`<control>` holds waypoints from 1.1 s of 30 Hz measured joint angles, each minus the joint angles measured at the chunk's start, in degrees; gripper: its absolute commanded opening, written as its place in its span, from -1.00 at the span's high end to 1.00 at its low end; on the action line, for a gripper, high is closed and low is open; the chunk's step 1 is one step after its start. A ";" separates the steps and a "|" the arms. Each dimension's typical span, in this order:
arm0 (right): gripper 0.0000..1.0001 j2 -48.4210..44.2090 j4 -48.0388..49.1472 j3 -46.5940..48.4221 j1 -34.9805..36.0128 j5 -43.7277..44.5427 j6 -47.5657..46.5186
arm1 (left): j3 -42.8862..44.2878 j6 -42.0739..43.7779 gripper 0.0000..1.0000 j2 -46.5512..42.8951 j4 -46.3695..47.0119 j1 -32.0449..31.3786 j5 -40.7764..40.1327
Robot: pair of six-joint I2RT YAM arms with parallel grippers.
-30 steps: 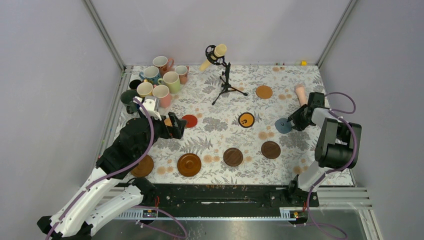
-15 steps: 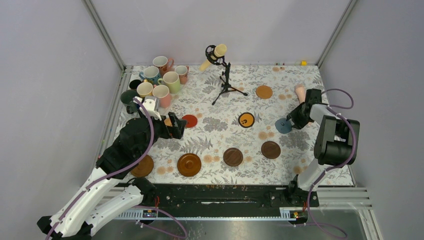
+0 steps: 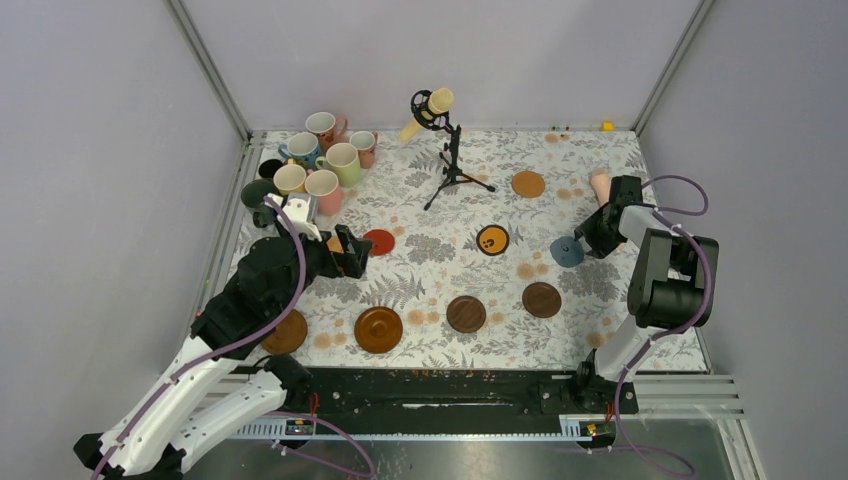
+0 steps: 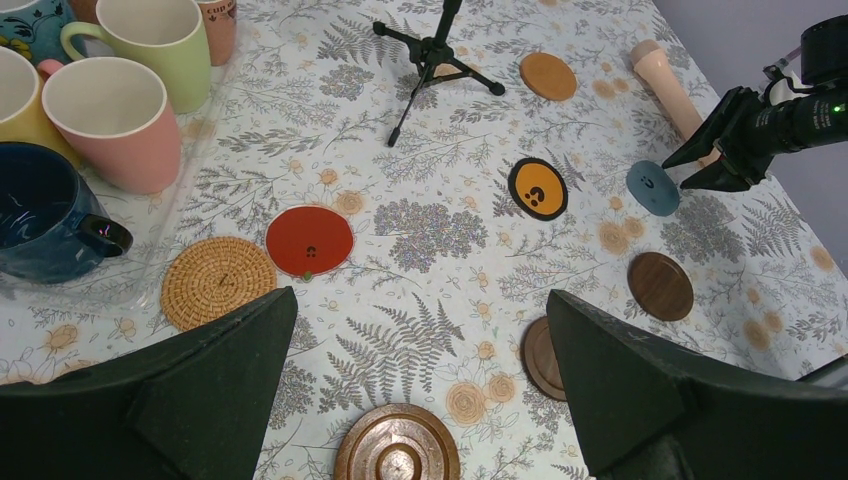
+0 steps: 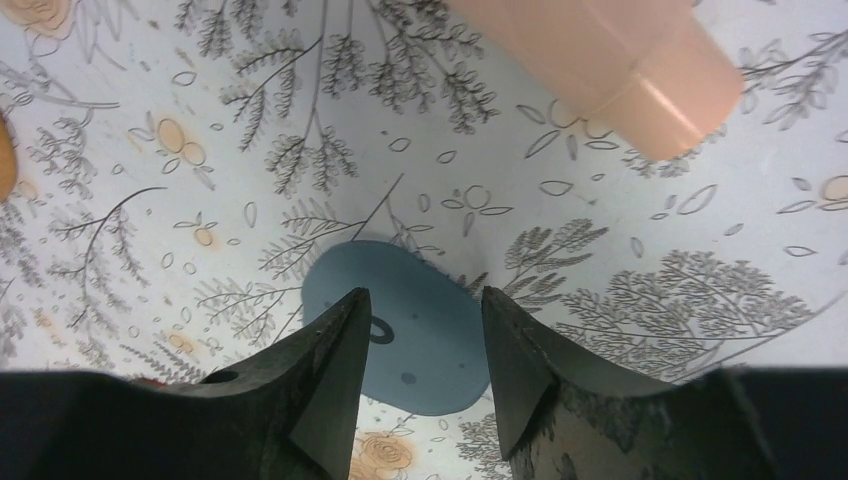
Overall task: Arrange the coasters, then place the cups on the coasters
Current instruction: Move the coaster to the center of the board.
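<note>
Showing the floral tablecloth point(image 3: 430, 270) from above. At 3 o'clock the right gripper point(image 5: 422, 296) stands with its jaws parted astride the grey-blue coaster point(image 5: 430, 350), which lies flat on the cloth. Whether the fingertips touch it cannot be told. A small dark ring mark sits on the coaster. The pink handle point(image 5: 610, 60) lies just beyond it, toward 2 o'clock, close to the table's right edge.

At 9 o'clock the left gripper point(image 4: 420, 330) hovers with its claw spread wide and nothing in it. Ahead of it lie the cork coaster point(image 4: 219, 282) and the red coaster point(image 4: 310, 240), just beside each other. The black-rimmed orange coaster point(image 4: 538, 188) at centre carries dark dots and a curved mark.

The mugs point(image 3: 342, 163) crowd the 10 o'clock corner. Dark print on a pink mug point(image 4: 215, 20) is too small to read.

Along the near edge, from 7 to 5 o'clock, lie a ridged brown coaster point(image 3: 378, 329) and two dark wooden coasters point(image 3: 466, 313). Bare cloth lies open between the red and orange coasters.
</note>
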 measured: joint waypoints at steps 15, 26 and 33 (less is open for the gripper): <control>-0.07 0.94 -1.53 0.57 -0.07 -0.90 -0.50 | 0.00 -0.17 -0.97 -0.13 0.02 -0.02 0.28; -0.04 1.84 0.11 0.85 0.28 -5.57 0.37 | 0.00 -0.20 -0.97 -0.13 0.02 -0.04 0.52; -0.01 2.51 0.28 1.20 3.30 -7.98 0.79 | 0.00 -0.20 -0.98 -0.15 0.02 -0.04 0.66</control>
